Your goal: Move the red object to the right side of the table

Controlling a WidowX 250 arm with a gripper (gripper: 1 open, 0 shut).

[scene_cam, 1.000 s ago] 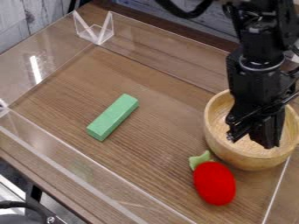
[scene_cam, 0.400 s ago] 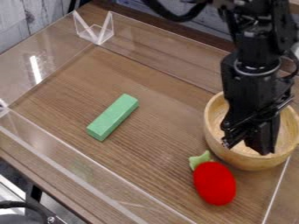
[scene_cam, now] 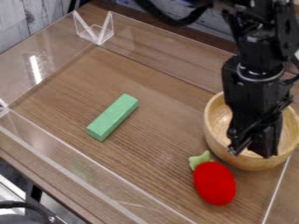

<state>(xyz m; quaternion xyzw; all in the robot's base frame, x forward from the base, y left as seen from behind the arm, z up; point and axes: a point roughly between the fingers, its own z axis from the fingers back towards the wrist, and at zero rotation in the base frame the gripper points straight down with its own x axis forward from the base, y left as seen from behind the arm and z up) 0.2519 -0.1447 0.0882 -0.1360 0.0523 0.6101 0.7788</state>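
Gripper [scene_cam: 242,146]: pressed together, poised over bowl [scene_cam: 214,122]. Red fruit [scene_cam: 214,184]: set just below gripper's tips in view, ungrasped.

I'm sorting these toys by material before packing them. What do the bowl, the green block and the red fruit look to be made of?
Bowl: probably wood, smooth satin finish, from its even pale tan color.
Green block: painted wood or plastic, matte; its flat color leaves that open.
Red fruit: likely felt or plush fabric, given its fuzzy surface.
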